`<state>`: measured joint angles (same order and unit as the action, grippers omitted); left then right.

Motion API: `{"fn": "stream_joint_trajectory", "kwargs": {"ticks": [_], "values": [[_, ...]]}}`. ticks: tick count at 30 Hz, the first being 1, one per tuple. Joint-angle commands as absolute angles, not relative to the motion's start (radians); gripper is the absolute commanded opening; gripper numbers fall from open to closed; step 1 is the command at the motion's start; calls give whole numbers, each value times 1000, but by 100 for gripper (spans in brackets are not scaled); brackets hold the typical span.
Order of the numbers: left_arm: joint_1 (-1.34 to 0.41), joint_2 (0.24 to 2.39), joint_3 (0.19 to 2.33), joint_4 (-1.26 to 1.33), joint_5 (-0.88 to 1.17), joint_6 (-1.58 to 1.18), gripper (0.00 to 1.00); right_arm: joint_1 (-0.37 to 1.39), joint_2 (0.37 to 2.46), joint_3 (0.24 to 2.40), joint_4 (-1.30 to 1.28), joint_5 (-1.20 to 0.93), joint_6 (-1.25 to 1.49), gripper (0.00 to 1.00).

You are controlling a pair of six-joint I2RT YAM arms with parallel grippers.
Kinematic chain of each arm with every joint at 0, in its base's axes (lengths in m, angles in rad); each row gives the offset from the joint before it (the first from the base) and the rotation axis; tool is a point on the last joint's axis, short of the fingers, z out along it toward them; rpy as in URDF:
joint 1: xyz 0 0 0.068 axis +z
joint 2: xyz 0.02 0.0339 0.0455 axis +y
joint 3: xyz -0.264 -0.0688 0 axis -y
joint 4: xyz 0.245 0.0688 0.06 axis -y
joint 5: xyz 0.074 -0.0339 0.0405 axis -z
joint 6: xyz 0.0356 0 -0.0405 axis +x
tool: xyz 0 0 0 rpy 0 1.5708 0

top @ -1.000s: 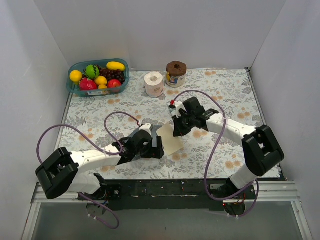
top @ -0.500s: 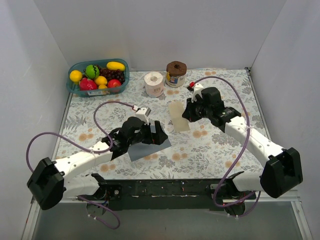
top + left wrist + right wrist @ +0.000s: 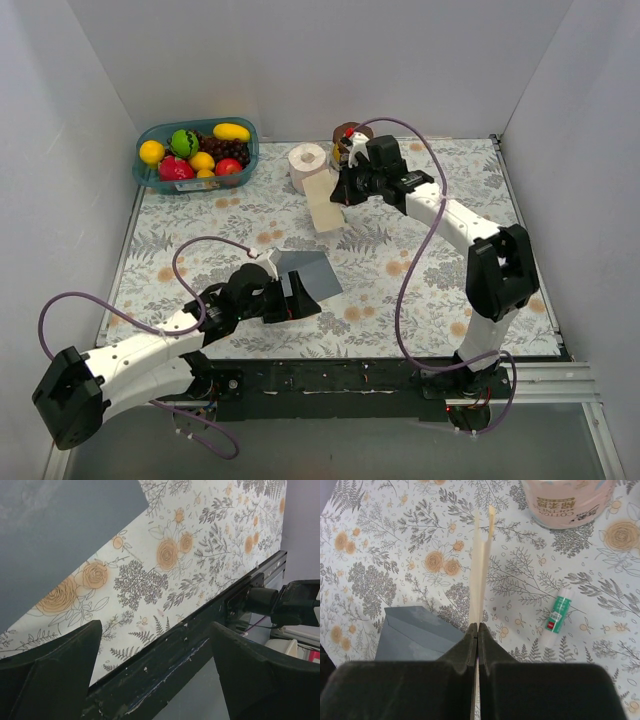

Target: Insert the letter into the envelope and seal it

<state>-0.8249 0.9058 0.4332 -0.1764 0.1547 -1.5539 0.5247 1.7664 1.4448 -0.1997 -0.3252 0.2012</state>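
Observation:
The cream-tan letter (image 3: 322,204) hangs in the air near the far middle of the table, pinched by my right gripper (image 3: 343,189), which is shut on its edge. In the right wrist view the letter (image 3: 481,565) shows edge-on, rising from the closed gripper (image 3: 478,626). The dark grey envelope (image 3: 308,273) lies flat on the table nearer the front; it also shows in the right wrist view (image 3: 412,635) and the left wrist view (image 3: 55,535). My left gripper (image 3: 297,303) is open and empty at the envelope's near edge; its fingers (image 3: 55,675) are spread wide over the table's front rail.
A fruit basket (image 3: 150,178) stands at the back left. A paper roll (image 3: 307,160) and a brown-lidded jar (image 3: 350,133) stand at the back middle, close to the right gripper. A green-and-white glue stick (image 3: 559,611) lies under the right arm.
My right gripper has carried the letter away from the envelope toward the back, near the paper roll. My left arm has risen a little, and its gripper is still close to the envelope on the table.

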Motion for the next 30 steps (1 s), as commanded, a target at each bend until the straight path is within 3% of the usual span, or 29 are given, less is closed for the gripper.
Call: {"fn": "stream_joint_trajectory", "kwargs": {"ticks": [1, 10, 30], "values": [[-836, 899, 405, -232, 160, -1637, 87, 560, 1844, 1542, -195, -373, 203, 1], [-838, 934, 339, -268, 106, -1749, 83, 589, 1948, 1620, -206, -387, 198, 1], [-838, 907, 310, -368, -44, -1842, 85, 612, 2016, 1611, -210, -390, 183, 1]]}}
